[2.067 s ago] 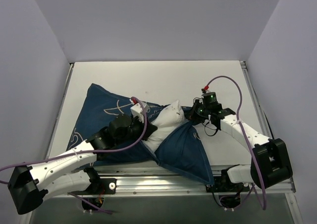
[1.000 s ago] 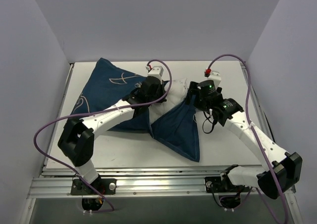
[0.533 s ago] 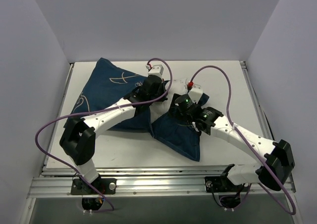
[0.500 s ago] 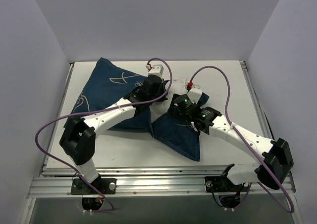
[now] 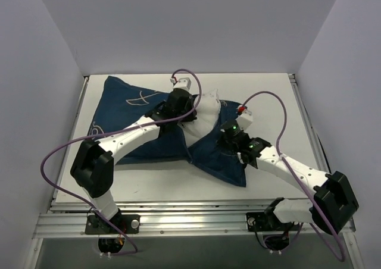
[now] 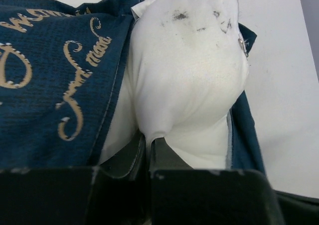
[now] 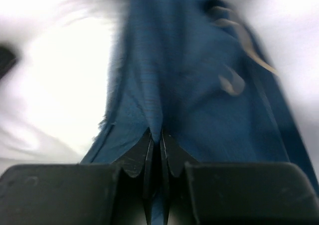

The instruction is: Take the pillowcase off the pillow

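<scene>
Pillowcase [image 5: 128,123]: lies across the far-left and middle of the counter [image 5: 268,96], still partly on the pillow [image 5: 205,111]. Its larger part is spread flat to the left. A second flap runs from the middle toward the near edge and ends in a point. Its open mouth is peeled back around the pillow's end.

Pillow: only one plump white end shows, bulging out of the case near the counter's middle-far side. The rest is under navy cloth.

Left hand [image 6: 148,145]: fingers pressed together, pinching a fold of the white pillow cloth just below the bulge. The pillowcase hem sits just beside it on both sides.

Right hand [image 7: 155,135]: fingers pressed together on a ridge of navy pillowcase cloth, on the flap to the right of the pillow. My right wrist view is blurred, but the fold between the fingers reads clearly.

Surface and room: the counter is flat matte white, a rectangle. Plain pale grey-lilac walls [image 5: 178,25] box it in on three sides. An aluminium rail [image 5: 190,218] runs along the near edge by the arm bases. Purple cables [image 5: 59,156] loop off both arms.

Materials: the pillowcase is a woven navy fabric with visible grain, a stitched hem, and pale looping script and line drawings. The pillow shell is smooth, taut white cloth, rounded, creased where I pinch it, with a few dark smudges [image 6: 179,16] near its far end.
</scene>
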`<state>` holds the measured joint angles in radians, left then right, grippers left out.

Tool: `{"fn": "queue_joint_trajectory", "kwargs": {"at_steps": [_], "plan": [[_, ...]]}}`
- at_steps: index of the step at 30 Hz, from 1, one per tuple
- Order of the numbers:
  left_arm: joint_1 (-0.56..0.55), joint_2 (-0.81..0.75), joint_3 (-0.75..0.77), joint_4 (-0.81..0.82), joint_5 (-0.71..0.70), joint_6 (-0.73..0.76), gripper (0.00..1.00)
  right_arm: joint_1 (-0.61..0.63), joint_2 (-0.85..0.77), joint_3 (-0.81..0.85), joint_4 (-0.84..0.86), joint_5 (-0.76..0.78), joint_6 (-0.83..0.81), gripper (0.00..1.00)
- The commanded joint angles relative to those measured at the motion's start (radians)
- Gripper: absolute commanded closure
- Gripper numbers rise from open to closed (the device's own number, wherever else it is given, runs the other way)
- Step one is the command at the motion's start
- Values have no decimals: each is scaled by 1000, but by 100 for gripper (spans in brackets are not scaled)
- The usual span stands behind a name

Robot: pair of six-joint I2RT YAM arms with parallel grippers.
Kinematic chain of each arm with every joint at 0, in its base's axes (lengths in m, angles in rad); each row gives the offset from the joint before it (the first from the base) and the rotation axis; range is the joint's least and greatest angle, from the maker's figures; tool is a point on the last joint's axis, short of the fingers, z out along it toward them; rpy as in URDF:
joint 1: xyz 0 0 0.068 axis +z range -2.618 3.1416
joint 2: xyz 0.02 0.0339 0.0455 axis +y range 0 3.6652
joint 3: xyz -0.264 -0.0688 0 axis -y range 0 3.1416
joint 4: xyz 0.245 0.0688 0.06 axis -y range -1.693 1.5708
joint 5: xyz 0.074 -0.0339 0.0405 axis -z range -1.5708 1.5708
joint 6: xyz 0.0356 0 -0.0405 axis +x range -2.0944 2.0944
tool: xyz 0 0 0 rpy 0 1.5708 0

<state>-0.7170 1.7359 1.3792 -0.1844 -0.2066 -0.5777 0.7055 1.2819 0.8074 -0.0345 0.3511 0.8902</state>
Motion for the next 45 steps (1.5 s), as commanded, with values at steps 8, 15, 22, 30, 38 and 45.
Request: {"fn": "queue_joint_trajectory", "kwargs": {"at_steps": [8,15,22,30,38,45], "plan": [[286,-128,-58,-102,-8,-92,98,-497,-219,-269,-139,-205,-148,100],[321,-223,-196,-66,100,-65,98,-569,-133,-272,-9,-413,-233,100],[167,-272,-172,-4,320,313,53,-532,-107,-166,5,-455,-346,100],[-92,-269,-26,-4,216,705,13,-457,-95,-56,-31,-428,-415,100],[-236,-83,118,-42,234,999,10,-411,-58,-22,-28,-423,-425,100],[-236,115,211,-92,245,1069,7,-388,-52,-2,-28,-422,-436,100]]}}
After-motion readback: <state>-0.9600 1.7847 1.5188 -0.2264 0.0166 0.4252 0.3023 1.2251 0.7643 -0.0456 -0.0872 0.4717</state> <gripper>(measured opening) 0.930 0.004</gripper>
